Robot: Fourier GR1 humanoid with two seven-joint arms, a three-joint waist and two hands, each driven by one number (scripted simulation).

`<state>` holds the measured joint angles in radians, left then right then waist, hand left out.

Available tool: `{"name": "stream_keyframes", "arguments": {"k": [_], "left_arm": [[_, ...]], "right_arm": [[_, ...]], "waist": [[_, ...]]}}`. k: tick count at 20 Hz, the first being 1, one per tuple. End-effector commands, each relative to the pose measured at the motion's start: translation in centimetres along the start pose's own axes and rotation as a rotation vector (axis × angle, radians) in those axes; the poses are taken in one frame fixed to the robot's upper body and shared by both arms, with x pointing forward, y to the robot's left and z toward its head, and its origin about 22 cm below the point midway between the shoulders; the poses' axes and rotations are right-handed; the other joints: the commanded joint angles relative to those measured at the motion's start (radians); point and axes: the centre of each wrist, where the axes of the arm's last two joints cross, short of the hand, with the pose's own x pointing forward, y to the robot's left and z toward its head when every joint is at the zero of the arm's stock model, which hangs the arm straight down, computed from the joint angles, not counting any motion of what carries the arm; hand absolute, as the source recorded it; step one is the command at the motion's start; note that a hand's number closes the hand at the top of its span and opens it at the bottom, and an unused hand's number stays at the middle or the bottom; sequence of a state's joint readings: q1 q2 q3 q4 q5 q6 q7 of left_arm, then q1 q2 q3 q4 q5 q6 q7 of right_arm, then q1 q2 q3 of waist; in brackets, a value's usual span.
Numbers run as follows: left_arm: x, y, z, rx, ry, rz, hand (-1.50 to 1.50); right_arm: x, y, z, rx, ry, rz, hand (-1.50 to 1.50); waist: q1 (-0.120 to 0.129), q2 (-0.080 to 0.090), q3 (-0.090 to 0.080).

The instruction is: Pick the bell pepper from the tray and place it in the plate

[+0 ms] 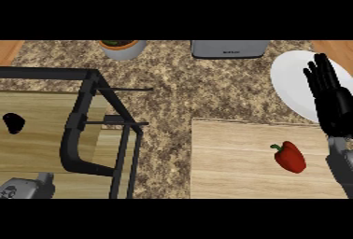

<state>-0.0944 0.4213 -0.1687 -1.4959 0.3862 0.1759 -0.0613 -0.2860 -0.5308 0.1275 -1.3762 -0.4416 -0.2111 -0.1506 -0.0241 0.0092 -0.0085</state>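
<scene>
Head view: right forearm enters at lower right edge; right hand [331, 98] open, fingers straight, pointing up-view over the plate's [289, 79] right part. Plate white, nothing in it visible. Tray [234, 158], light wood, on the counter [193, 88], holds the pepper [290, 157]: red, lying flat, long axis slanted, stem toward upper left. Pepper just left of the forearm, apart from it. Left hand: only a grey part at lower left corner; fingers cannot be told.
</scene>
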Motion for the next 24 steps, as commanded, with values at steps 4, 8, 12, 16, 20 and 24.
{"name": "stream_keyframes", "arguments": {"k": [4,8,12,16,20,24], "left_arm": [[-0.3,0.8,-0.8,-0.002,0.052,-0.091,0.0],[-1.6,-0.8,-0.9,-0.025,0.108,-0.076,0.0],[-1.1,-1.4,-1.3,-0.003,0.127,-0.096,0.0],[-0.9,-0.7,-1.8,0.017,0.136,-0.104,0.0],[-1.6,-1.4,-1.4,-0.002,0.14,-0.091,0.0],[-1.1,-0.9,-1.6,0.012,0.145,-0.084,0.0]], "right_arm": [[1.6,3.7,-0.5,0.666,-0.078,-0.117,1.5],[10.9,1.0,-3.5,0.774,-0.486,0.407,1.5],[-1.3,-3.2,-0.2,0.834,-0.248,-0.18,-1.5],[-0.9,-4.5,0.0,1.09,-0.263,-0.078,-1.5],[0.5,-6.6,-0.9,1.133,-0.306,0.102,-1.5],[1.2,-8.5,-0.9,1.172,-0.342,0.218,-1.5]], "waist": [[0.081,0.009,0.014],[0.078,-0.027,0.006],[0.069,0.023,0.02],[0.054,0.015,0.018],[0.062,0.016,0.018],[0.062,0.011,0.016]]}}
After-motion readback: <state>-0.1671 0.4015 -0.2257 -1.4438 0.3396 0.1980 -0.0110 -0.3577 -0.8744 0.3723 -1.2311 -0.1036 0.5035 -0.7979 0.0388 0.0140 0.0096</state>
